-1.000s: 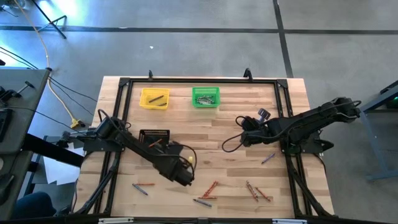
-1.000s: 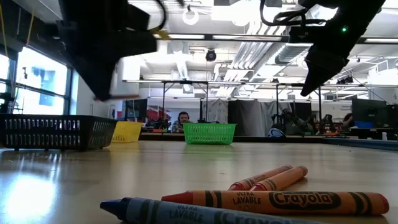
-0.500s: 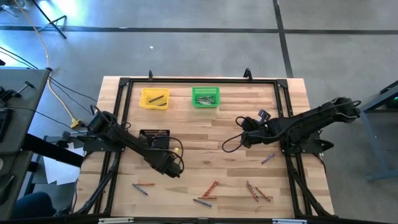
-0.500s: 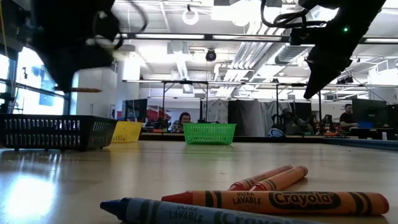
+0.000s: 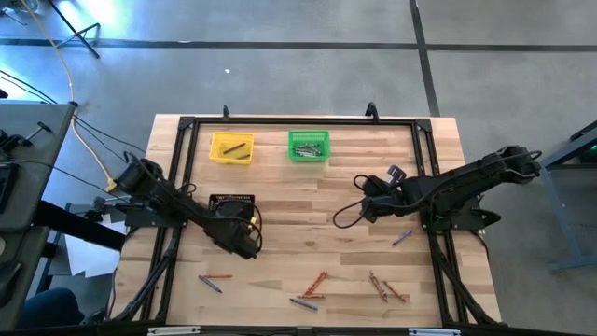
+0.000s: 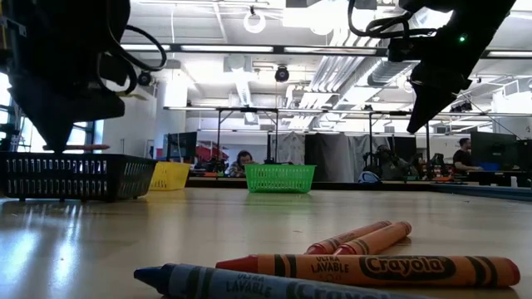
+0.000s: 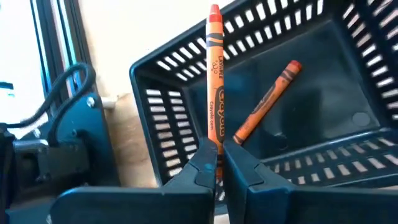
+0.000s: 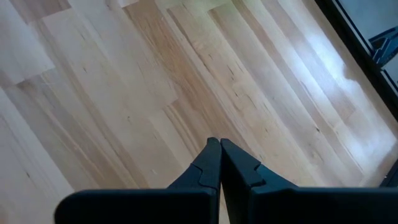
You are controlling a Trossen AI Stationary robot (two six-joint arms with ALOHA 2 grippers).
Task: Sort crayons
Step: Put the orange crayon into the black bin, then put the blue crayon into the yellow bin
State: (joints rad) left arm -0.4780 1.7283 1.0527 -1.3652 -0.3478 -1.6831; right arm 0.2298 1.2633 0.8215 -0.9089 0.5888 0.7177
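Left wrist view: gripper (image 7: 217, 163)-clamped orange crayon (image 7: 214, 81) (over bin (image 7: 323, 158))

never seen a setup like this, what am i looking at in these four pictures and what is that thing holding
These are four cameras on one robot with two dark arms at a wooden table. One camera looks straight down, one sits at table-top height, and one rides on each wrist.

The left hand is shut on an orange crayon and holds it over the black bin, where another orange crayon already lies. The right hand is shut, holds nothing, and waits over bare wood at the table's right side.

At the far edge of the table stand a yellow bin and a green bin, each with something inside. Loose crayons lie scattered near the front edge; the low camera shows a few of them close up. The job looks like sorting crayons by colour into bins.
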